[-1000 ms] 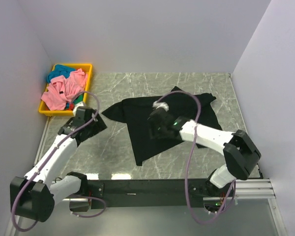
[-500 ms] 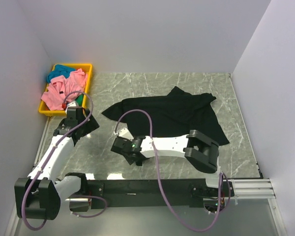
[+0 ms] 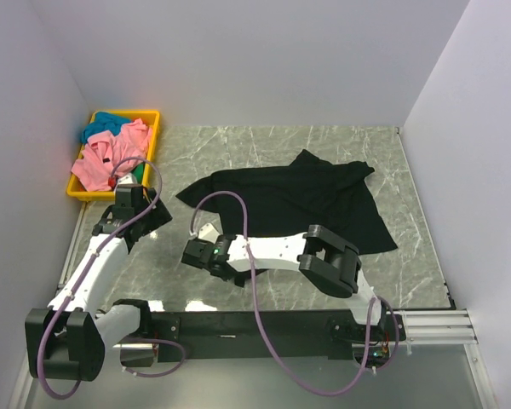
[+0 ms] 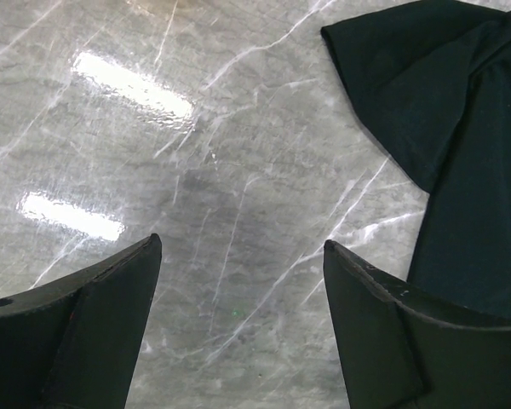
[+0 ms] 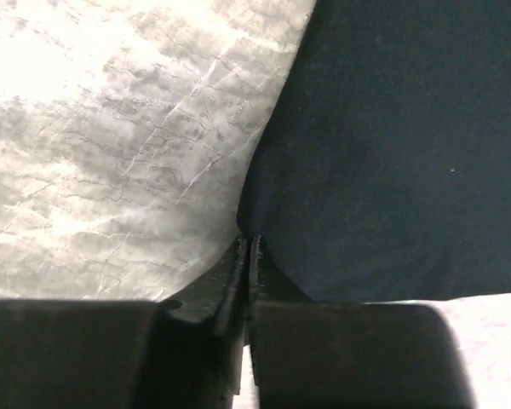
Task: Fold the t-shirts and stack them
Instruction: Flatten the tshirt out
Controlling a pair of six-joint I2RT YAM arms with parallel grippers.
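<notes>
the black shirt (image 3: 307, 200) is lying spread out on the marble tabletop (image 3: 392, 145), right of centre, with a sleeve pointing left and some folds bunching at its far right corner. the right arm (image 3: 272, 249) is reaching leftward across the shirt's near edge, covering the near left corner in the top view. in the right wrist view the right jaws are pressing together, their tips touching the shirt's hem where cloth meets bare marble; i cannot tell whether any fabric is pinched between them. a purple cable (image 3: 254, 290) is looping over that arm and down to the base.

the left arm (image 3: 94, 264) is stretching along the left side of the tabletop. the left jaws are standing wide open over bare marble and holding nothing, with the black sleeve lying just beyond them to the upper right in the left wrist view.

a yellow bin (image 3: 153, 119) is sitting at the far left corner, well apart from the black shirt. a pink shirt (image 3: 106, 158) is lying inside its near rim, and a teal shirt (image 3: 106, 123) is bunching behind it. pale walls are closing in the tabletop on three sides.
</notes>
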